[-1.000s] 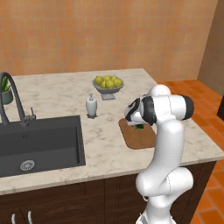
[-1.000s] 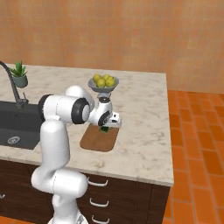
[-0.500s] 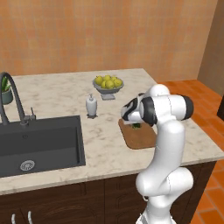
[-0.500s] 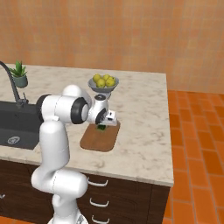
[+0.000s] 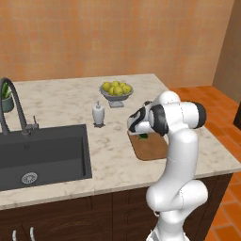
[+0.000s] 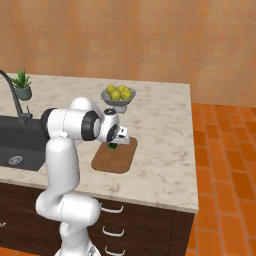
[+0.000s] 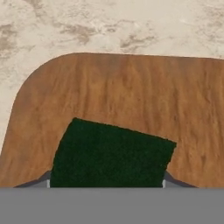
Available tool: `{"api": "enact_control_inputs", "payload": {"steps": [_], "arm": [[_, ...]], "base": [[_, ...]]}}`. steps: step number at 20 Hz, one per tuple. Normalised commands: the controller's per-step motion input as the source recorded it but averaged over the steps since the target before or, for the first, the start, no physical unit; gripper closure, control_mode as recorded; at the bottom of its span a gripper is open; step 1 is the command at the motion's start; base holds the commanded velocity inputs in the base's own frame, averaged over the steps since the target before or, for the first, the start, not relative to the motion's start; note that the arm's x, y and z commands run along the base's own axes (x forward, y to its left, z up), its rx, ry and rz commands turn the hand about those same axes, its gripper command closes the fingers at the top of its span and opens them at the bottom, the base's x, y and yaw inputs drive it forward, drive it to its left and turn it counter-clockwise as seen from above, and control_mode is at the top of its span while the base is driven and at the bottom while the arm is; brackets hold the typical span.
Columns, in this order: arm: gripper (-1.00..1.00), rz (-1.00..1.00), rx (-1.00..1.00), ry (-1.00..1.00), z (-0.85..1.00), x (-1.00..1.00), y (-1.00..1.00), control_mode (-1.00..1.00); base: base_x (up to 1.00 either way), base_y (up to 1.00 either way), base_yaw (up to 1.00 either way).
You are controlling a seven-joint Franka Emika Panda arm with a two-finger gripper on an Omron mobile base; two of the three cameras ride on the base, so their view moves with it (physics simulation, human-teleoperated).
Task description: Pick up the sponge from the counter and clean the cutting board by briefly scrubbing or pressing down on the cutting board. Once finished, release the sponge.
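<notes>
The dark green sponge (image 7: 111,155) sits between the tips of my gripper (image 7: 107,181), which is shut on it. It is right over the brown wooden cutting board (image 7: 131,96), close to the board's rounded corner; whether it presses on the wood I cannot tell. From the left base view the gripper (image 5: 142,133) hangs low over the far end of the cutting board (image 5: 153,149), a bit of the sponge (image 5: 143,137) peeking out below the hand. The right base view shows the sponge (image 6: 113,146) on the cutting board (image 6: 114,160), on the beige counter (image 6: 160,150).
A bowl of lemons (image 5: 116,89) stands just behind the board, and a white soap dispenser (image 5: 98,114) to its left. Further left are the dark sink (image 5: 42,153), its faucet (image 5: 14,106) and a potted plant (image 5: 5,96). The counter's right edge (image 6: 192,150) is near.
</notes>
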Motion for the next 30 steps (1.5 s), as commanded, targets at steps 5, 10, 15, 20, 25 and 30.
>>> {"api": "enact_control_inputs", "payload": {"steps": [5,10,15,20,25,30], "arm": [[1.0,0.0,0.01,-0.09,0.36,0.55,0.13,-1.0],[1.0,0.0,0.01,0.0,-0.18,0.45,-0.05,-1.0],[1.0,0.0,0.0,0.0,-0.67,0.04,-0.06,-1.0],[1.0,0.0,0.0,0.0,-0.09,0.15,-0.52,-1.0],[1.0,0.0,0.0,0.0,-0.17,0.02,-0.59,-1.0],[1.0,0.0,-0.01,0.0,-0.79,0.0,-0.23,-1.0]], "base": [[0.0,0.0,0.0],[0.0,0.0,0.0],[0.0,0.0,0.0],[0.0,0.0,0.0],[0.0,0.0,0.0],[0.0,0.0,0.0]]}}
